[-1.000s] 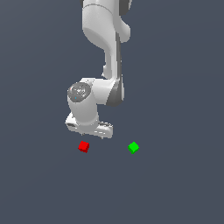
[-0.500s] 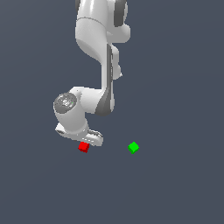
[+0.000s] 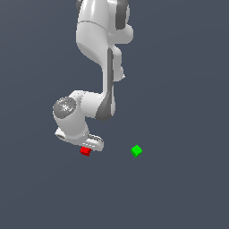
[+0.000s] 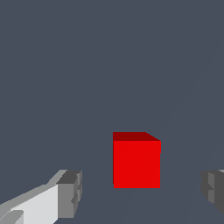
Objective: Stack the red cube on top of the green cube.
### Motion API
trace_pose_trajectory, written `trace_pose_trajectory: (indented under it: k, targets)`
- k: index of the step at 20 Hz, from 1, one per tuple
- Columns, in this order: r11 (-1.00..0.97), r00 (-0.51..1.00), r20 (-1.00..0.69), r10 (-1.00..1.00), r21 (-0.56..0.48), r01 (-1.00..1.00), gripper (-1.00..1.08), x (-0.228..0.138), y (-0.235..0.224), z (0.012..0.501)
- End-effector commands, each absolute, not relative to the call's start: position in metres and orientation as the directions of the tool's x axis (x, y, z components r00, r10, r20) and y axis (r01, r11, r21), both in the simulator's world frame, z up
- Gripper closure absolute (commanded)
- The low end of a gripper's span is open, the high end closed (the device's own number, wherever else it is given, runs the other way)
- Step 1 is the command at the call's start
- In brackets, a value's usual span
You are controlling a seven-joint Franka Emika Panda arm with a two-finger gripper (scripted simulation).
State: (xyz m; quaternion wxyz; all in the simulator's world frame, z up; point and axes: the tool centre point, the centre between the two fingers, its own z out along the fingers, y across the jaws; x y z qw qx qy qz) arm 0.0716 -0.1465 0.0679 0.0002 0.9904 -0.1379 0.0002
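**Operator:** Where's the hand, and what are its fingers doing?

**Observer:** Your gripper [image 4: 139,194] is spread wide. In the wrist view you see one fingertip [image 4: 70,193] on one side and the other at the far edge, with the red cube [image 4: 136,162] in the gap between them, touching neither pad. In the exterior view the hand sits low over the red cube [image 3: 85,151], covering part of it, so you can't make out the fingers from there.

**Operator:** Anything around it, anything in the way?

**Observer:** You have only the plain grey floor [image 3: 179,192] and the green cube [image 3: 136,150]. It lies well apart from the red one, toward the exterior view's right, resting on the floor by itself. Nothing stands between the two cubes. The arm's own wrist is the one thing blocking your sight of the red cube.

**Operator:** Which way does the red cube point?

**Observer:** It's a cube, so you get no long axis. It sits flat; in the wrist view one face looks squarely at the camera, side faces roughly parallel to the pads. The green cube looks turned corner-on in the exterior view.
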Motion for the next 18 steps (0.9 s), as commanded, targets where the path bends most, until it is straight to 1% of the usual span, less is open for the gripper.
trace_pose_trajectory:
  k: [1,8,14,15,18]
  targets:
    - [-0.962,0.962,-0.001,-0.274,0.0,-0.274,-0.92,0.071,-0.147,0.061]
    - [-0.961,0.961,0.0,-0.276,0.0,-0.276,-0.92,0.072,-0.148,0.027]
    - [-0.961,0.961,0.0,-0.276,0.0,-0.276,-0.92,0.073,-0.148,0.02]
    - [-0.961,0.961,0.0,-0.276,0.0,-0.276,1.08,0.073,-0.148,0.02]
    - [-0.961,0.961,0.0,-0.276,0.0,-0.276,1.08,0.073,-0.148,0.02]
